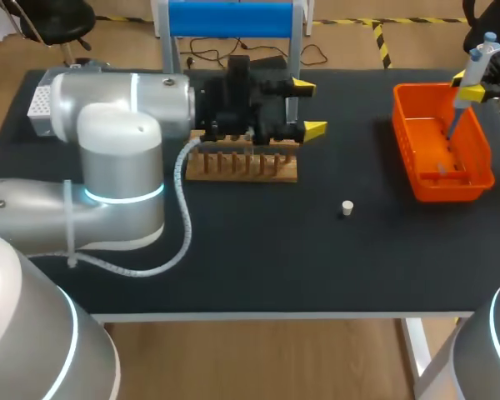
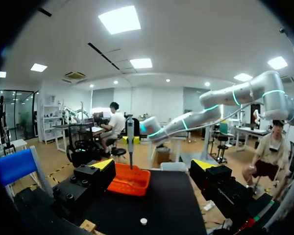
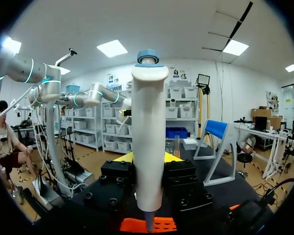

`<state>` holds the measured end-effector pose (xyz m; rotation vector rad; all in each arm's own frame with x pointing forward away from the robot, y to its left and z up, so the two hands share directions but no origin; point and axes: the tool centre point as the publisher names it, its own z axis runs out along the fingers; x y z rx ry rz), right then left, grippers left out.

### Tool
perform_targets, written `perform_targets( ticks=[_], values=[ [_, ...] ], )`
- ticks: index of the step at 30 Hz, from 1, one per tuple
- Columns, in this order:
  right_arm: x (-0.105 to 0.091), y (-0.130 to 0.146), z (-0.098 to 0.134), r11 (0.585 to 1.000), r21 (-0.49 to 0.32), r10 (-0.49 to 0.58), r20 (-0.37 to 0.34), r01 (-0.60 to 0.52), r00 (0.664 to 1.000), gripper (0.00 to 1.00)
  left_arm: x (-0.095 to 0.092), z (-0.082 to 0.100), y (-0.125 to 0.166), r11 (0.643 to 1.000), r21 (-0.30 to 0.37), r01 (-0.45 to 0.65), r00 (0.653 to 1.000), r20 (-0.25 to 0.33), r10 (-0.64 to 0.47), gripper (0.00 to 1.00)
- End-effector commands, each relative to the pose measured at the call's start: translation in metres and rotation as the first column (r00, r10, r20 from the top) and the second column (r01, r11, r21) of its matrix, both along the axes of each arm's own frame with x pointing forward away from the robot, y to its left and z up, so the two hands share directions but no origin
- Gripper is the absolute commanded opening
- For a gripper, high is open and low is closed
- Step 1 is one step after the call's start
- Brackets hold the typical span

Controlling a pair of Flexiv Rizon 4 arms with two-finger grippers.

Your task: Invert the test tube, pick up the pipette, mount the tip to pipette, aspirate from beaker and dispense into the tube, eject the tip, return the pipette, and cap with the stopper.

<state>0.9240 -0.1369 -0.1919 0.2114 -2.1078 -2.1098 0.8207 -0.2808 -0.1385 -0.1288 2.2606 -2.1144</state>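
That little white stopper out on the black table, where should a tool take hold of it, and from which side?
Likely its round sides, coming straight down: the stopper sits alone on the table, low and small, with open space all round. The open left tool is free.

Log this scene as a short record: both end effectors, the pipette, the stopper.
left end effector: open, empty, beside wooden rack
right end effector: shut on pipette
pipette: upright, over orange basket
stopper: loose on table, between wooden rack and orange basket
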Motion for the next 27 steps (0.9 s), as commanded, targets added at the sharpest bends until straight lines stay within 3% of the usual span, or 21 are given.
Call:
perform_targets(
  ticks=[1,27],
  values=[
    [0.0006,-0.0007,0.0006,1.000,-0.002,0.002,0.000,-0.002,1.000,0.00,-0.0022,-0.0006,0.0243,0.998,-0.060,-0.005,1.000,0.005,0.006,1.00],
    [0.0006,-0.0007,0.0006,1.000,-0.002,0.002,0.000,-0.002,1.000,0.00,-0.0063,0.0047,0.0319,0.998,-0.010,-0.056,0.998,0.017,0.056,1.00]
  ],
)
